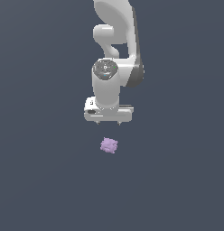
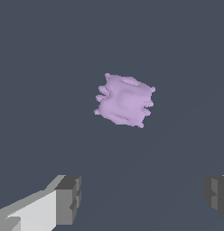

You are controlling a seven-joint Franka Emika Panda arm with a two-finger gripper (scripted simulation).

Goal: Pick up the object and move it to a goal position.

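Item: one white Franka arm (image 1: 114,54), pictured above a plain dark grey bench (image 1: 37,180). No other articles are recorded on the surface, and no goal marker is shown in either view.

Tool (image 1: 108,122): carried low on the arm and pointed downward. In the wrist view its two grey fingertips (image 2: 68,200) are seen set wide apart, with nothing held between them. The tool is therefore listed as spread wide and empty.

Object (image 1: 109,145): a small pale lilac lump with a knobbly surface, lying on the bench just below the tool in the exterior view and apart from it. In the wrist view the object (image 2: 125,99) is seen beyond the fingertips and is touched by neither.

Progress, as judged: the task is at an early stage. The grasp is not yet made. Left to be done: the tool to be lowered around the object, closed upon it, the object lifted and carried to the goal.
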